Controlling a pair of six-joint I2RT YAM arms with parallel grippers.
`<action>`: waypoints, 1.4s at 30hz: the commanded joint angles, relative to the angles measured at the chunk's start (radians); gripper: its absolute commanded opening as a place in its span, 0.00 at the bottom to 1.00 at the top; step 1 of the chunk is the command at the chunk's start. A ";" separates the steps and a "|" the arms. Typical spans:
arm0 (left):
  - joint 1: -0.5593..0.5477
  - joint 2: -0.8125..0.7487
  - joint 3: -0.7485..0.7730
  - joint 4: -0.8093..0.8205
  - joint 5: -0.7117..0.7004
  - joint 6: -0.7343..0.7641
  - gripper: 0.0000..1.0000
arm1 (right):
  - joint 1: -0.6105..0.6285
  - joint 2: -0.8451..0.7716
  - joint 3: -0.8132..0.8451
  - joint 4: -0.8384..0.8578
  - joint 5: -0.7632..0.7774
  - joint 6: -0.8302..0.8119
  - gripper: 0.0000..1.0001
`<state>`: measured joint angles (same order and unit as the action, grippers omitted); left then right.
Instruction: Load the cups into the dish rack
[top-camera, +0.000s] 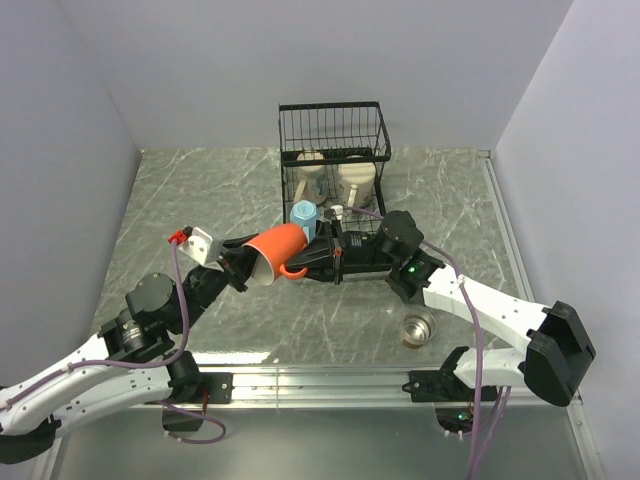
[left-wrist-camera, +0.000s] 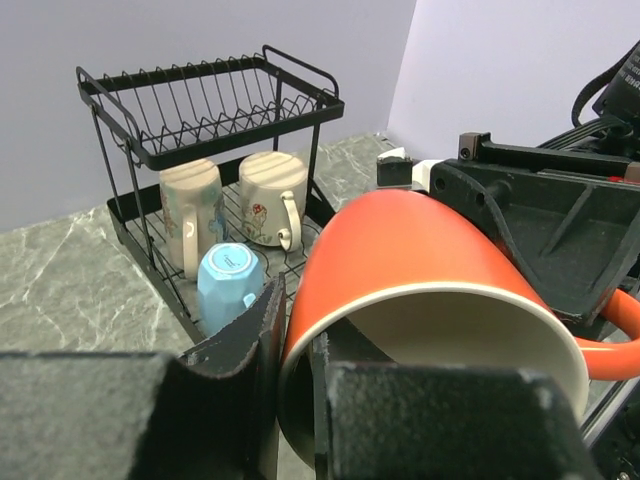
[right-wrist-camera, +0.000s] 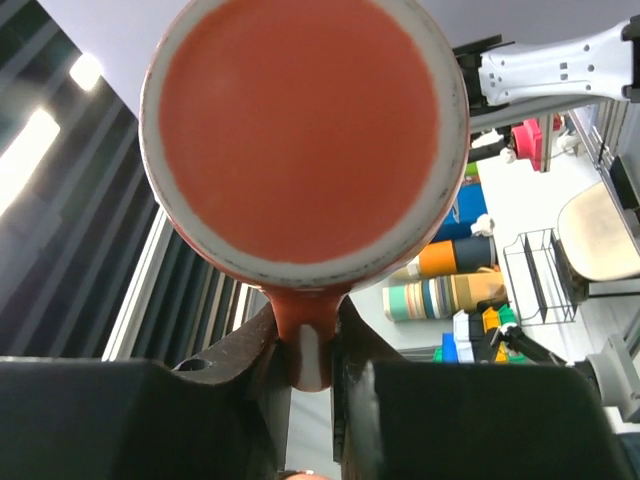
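The orange mug (top-camera: 275, 252) hangs tilted above the table in front of the black wire dish rack (top-camera: 372, 132), held from both sides. My left gripper (top-camera: 246, 268) is shut on its rim (left-wrist-camera: 297, 375), one finger inside the mug, one outside. My right gripper (top-camera: 303, 263) is shut on its handle (right-wrist-camera: 308, 345), with the mug's base (right-wrist-camera: 300, 130) facing that camera. In the rack's lower level, upside down, stand a light blue cup (left-wrist-camera: 228, 283) and two cream mugs (left-wrist-camera: 190, 212) (left-wrist-camera: 272, 195). The small steel cup (top-camera: 420, 327) stands on the table. The dark blue mug is out of view.
The rack's raised slotted tray (left-wrist-camera: 210, 100) is above the cream mugs. The right arm (top-camera: 470, 300) reaches across in front of the rack, and the steel cup sits just below it. Grey walls close in the table on the left, back and right.
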<state>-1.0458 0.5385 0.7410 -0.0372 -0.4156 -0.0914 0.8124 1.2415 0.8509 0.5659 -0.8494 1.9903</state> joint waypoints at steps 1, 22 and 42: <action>-0.011 0.011 0.040 0.071 0.023 -0.060 0.00 | 0.004 0.004 0.034 0.088 0.070 -0.041 0.00; -0.011 -0.080 0.070 -0.234 -0.272 -0.321 0.94 | -0.277 -0.229 0.051 -0.646 0.125 -0.610 0.00; -0.011 0.086 0.162 -0.423 -0.215 -0.496 0.99 | -0.053 0.093 0.329 -1.038 1.326 -1.240 0.00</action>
<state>-1.0542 0.6083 0.8585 -0.4583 -0.6491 -0.5701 0.7036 1.2846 1.0920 -0.5911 0.2543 0.8295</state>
